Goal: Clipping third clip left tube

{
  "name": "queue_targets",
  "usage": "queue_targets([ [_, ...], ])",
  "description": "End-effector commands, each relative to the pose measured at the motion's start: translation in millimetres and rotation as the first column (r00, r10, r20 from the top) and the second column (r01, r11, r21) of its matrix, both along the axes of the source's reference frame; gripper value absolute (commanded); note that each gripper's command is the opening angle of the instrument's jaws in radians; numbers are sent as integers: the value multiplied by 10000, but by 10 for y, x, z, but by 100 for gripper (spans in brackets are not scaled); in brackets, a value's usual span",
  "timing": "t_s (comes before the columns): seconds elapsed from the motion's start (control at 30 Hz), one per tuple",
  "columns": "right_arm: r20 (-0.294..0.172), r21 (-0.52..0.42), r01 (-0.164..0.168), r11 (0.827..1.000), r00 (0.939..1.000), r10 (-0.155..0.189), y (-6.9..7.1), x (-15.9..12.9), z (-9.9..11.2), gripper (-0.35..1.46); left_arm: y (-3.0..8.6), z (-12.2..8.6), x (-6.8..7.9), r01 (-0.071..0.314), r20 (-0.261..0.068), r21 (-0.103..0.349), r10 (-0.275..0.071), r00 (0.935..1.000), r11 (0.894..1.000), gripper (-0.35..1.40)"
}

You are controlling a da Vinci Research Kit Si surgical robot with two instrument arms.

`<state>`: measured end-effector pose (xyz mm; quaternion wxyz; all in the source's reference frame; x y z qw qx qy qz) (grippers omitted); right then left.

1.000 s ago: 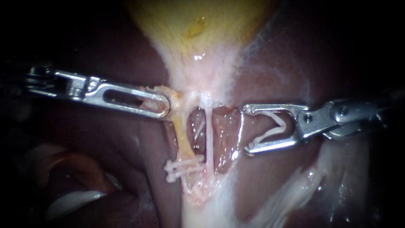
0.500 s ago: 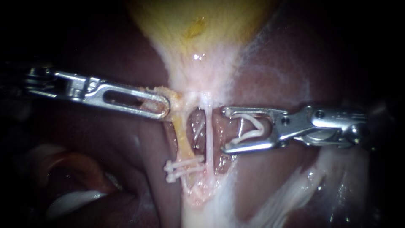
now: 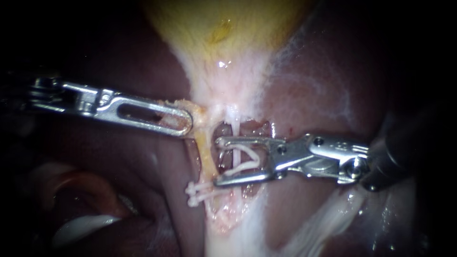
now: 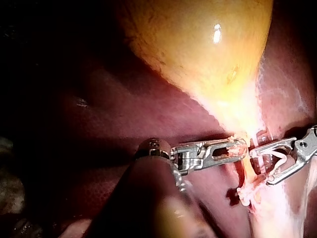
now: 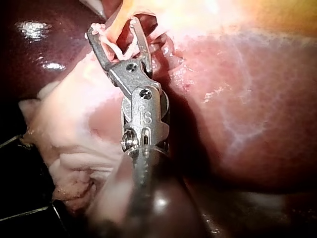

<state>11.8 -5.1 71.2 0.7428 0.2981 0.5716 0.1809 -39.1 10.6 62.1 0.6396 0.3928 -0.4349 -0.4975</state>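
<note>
White clip (image 3: 245, 166) has moved in toward the left tube (image 3: 205, 152), but it is not on it yet.
Nearest, two shut clips (image 3: 202, 192) cross the left tube. Just past them, the right instrument (image 3: 216, 161) has slid left since a second ago. Its claw stands wide and holds the white clip open, and a thin white tube (image 3: 234, 124) shows between its halves. The yellowish left tube sits just beyond the claw's tips, so I think it needs to go a little more left before squeezing. Farther, the left instrument (image 3: 183, 122) has its claw pinched on tissue (image 3: 197, 112) at the tube's top. Farthest is the yellow gallbladder (image 3: 223, 28).
</note>
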Motion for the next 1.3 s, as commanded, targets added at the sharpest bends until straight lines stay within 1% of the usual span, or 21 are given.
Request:
queue_targets([
  [0.03, 32, -5, 8, 10000, 10000, -8, -1, 2, 1, 50, 0, -1, 0, 7, -2, 2, -7, 10000, 10000, -35],
  [0.1, 61, 26, -20, 10000, 10000, 20, -2, 8, 5, 50, -1, -2, -1, 12, -5, 2, -12, 10000, 10000, -35],
  [0.2, 36, 141, 34, 9999, 10000, -34, -4, 16, 10, 50, -1, -2, -3, 18, -9, 2, -18, 10000, 10000, -35],
  [0.37, -46, 411, 223, 9989, 9997, -222, -5, 33, 13, 49, -1, -2, -4, 23, -12, 2, -23, 10000, 10000, -35],
  [0.43, -54, 455, 241, 9987, 9997, -239, -5, 39, 14, 49, -1, -3, -4, 24, -12, 2, -24, 10000, 10000, -35],
  [0.57, -30, 524, 240, 9983, 9997, -239, -10, 43, 18, 49, -1, -3, -4, 24, -12, 4, -24, 10000, 10000, -35],
  [0.73, -41, 584, 214, 9981, 9998, -212, -9, 48, 21, 49, -1, -4, -5, 29, -14, 6, -29, 10000, 10000, -35],
  [0.77, -95, 603, 240, 9979, 9997, -235, -8, 49, 21, 49, -1, -4, -6, 10, -13, -49, -10, 10000, 10000, -35],
  [0.9, -312, 744, 109, 9972, 9995, -86, -5, 58, 22, 49, -1, -4, -7, 14, -15, -49, -14, 10000, 10000, -35],
  [1.0, -595, 902, 22, 9959, 9982, 31, 1, 62, 22, 48, -1, -4, -6, 12, -14, -49, -12, 10000, 10000, -35],
  [1.07, -686, 986, 7, 9951, 9976, 61, 4, 63, 20, 48, -1, -4, -6, 10, -12, -49, -10, 10000, 10000, -35],
  [1.3, -781, 1254, -97, 9921, 9968, 196, 16, 59, 13, 43, 0, -3, -6, 6, -9, -49, -6, 10000, 10000, -35],
])
